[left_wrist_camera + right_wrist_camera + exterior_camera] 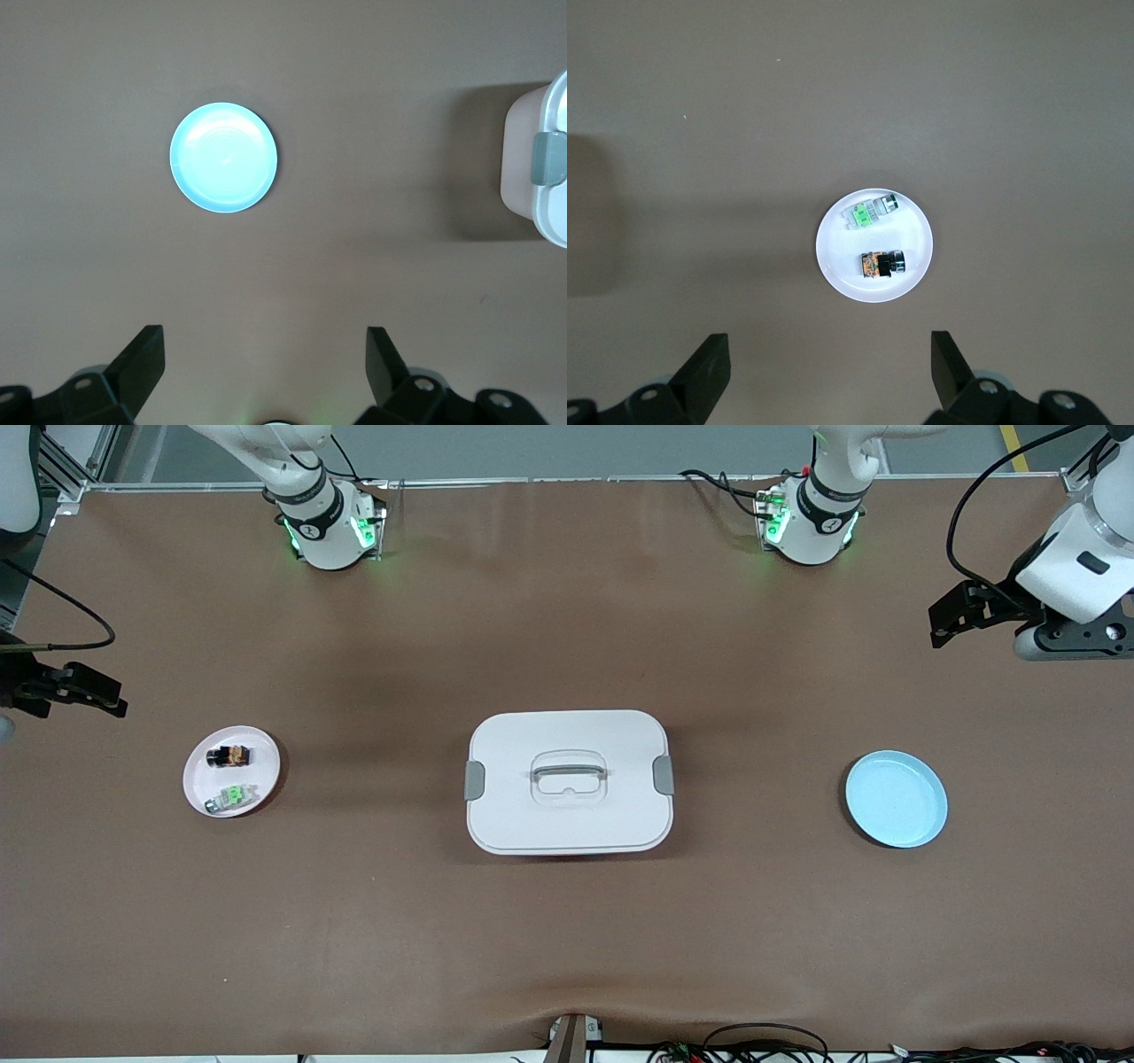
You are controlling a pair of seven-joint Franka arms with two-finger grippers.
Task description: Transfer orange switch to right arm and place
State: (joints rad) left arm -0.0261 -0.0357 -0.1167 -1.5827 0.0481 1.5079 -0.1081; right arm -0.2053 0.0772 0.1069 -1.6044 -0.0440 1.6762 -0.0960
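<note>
White lidded box (568, 781) sitting nearest camera, mid-surface. Right claw (66, 688) hanging spread, empty, over surface edge at right arm's end. Orange switch (229, 756) lying on pink plate (202, 779), green switch (232, 794) just beside it. Blue plate (896, 798) waiting toward left arm's end. Left claw (970, 611) hanging spread, empty. Risk: switches crowding, claw nudging or taking green one; tiny part slipping during handover.

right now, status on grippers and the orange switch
Left gripper open, over bare table. Right gripper open, waiting. Orange switch on pink plate. Nothing over it.
</note>
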